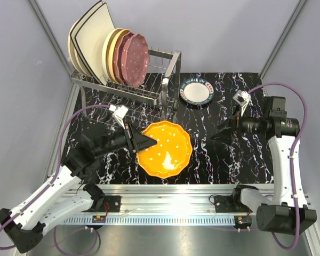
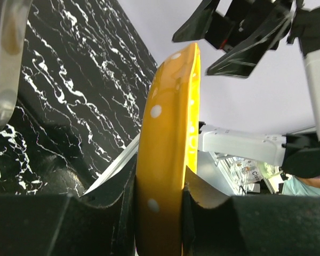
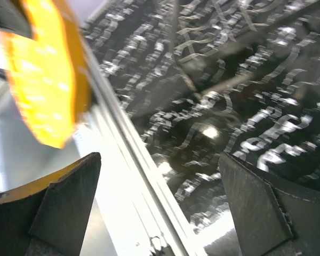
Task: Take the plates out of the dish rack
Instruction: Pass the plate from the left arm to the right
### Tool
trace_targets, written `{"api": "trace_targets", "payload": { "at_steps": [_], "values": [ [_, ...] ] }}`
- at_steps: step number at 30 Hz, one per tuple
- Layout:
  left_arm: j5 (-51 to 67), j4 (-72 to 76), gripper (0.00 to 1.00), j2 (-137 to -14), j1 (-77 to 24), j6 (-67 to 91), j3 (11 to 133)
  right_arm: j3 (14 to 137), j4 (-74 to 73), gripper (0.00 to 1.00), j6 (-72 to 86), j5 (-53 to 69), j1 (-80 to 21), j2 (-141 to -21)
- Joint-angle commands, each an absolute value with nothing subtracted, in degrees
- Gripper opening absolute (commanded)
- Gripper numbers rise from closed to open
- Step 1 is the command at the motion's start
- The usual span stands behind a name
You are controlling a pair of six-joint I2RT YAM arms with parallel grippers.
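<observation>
1. Orange plate [image 1: 165, 149]: clamped by its rim in my left gripper [image 1: 148, 141], over the table [image 1: 229, 165]
2. Right gripper [image 1: 216, 136]: jaws spread wide, holding nothing
3. Other plates [image 1: 112, 50]: upright in the dish rack [image 1: 149, 96], except the patterned-rim one lying flat to its right

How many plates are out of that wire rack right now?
2. The orange plate is held by its rim in the left gripper; the white patterned-rim plate lies on the mat right of the dish rack. None seems hidden.

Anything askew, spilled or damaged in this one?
Nothing stands out. The left gripper clamps the orange plate by its rim, the other plates stand on edge in the dish rack, and the patterned plate lies flat on the mat.
</observation>
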State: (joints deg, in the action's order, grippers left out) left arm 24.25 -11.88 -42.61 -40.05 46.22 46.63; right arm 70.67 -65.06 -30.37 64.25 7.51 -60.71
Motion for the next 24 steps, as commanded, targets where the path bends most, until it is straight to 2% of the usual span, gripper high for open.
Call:
{"api": "trace_targets", "payload": {
  "at_steps": [1,7,24],
  "values": [
    [27.6,3.3,0.0,-41.9,-39.9,49.2,46.2,72.4,-67.0,1.0,-27.9,73.4,6.9,-62.7],
    [27.3,8.2,0.0,-43.8,-39.8,50.5,43.1,70.1,-59.0,1.0,-19.8,73.4,-2.1,-65.0],
    [26.6,17.7,0.0,-49.7,-40.0,53.6,40.3,66.3,-41.7,0.98,-5.8,70.1,-17.7,-72.8]
  ]
}}
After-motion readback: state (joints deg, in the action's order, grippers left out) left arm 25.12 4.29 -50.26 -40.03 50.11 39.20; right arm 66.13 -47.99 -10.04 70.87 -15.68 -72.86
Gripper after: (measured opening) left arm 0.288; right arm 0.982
